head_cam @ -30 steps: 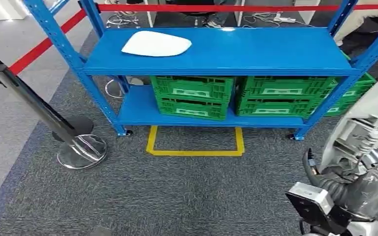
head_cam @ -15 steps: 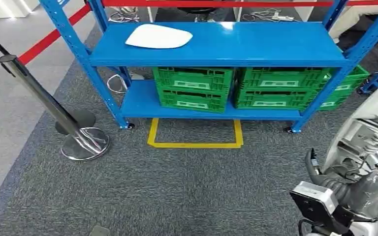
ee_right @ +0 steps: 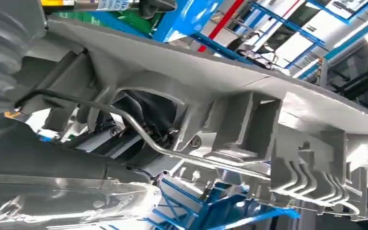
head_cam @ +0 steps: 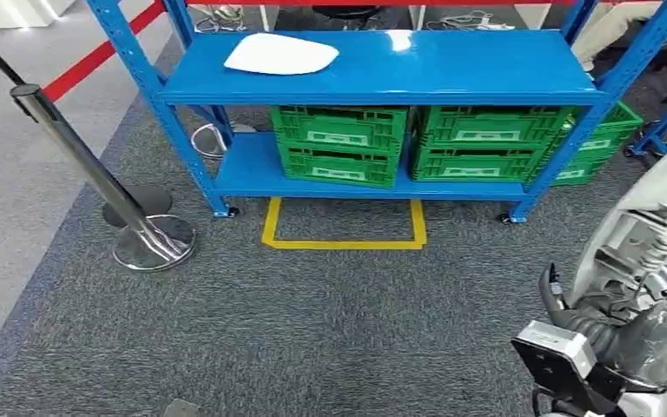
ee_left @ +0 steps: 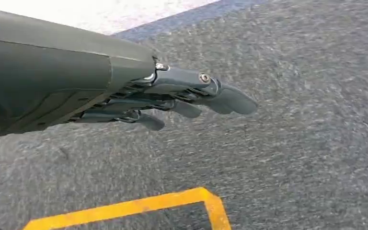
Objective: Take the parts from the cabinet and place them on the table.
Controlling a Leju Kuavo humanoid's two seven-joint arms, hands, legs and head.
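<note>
Green crates (head_cam: 339, 143) (head_cam: 486, 143) (head_cam: 604, 143) sit stacked two high on the low shelf of the blue cabinet (head_cam: 382, 74). Their insides are hidden under the top shelf, where one white part (head_cam: 281, 54) lies toward 11 o'clock. Compared with a second ago the whole view has slid, so the cabinet sits higher in the head view, which is the camera moving, not the stuff. Left hand (ee_left: 182, 98) hangs released with fingers stretched over the carpet (head_cam: 313, 330), while a big ribbed grey part (ee_right: 249, 110) sits right up against the right wrist at 4 o'clock, and I can't tell what the right hand is doing.
</note>
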